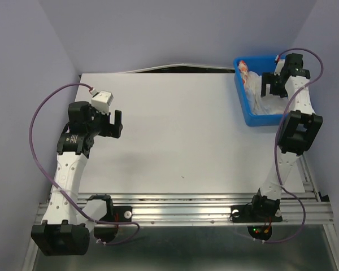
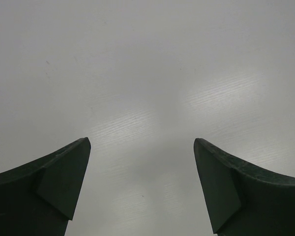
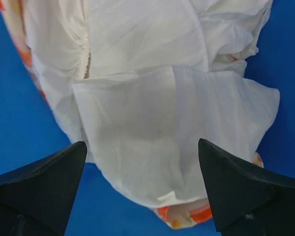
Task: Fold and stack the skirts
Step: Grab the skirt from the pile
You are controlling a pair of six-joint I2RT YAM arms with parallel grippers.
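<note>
White table (image 1: 175, 130), far right: white skirt (image 3: 147, 93) lay over the printed skirt (image 3: 187, 215) in the blue bin (image 1: 241, 96), my right gripper (image 3: 142, 150) wide above it, left gripper (image 2: 142, 142) wide too; pickup step, which next needed a descent and pinch.

Inside the blue bin (image 3: 19, 132), the printed skirt (image 3: 186, 216) lies mostly hidden under the white skirt (image 3: 152, 123); only its edges show.
</note>
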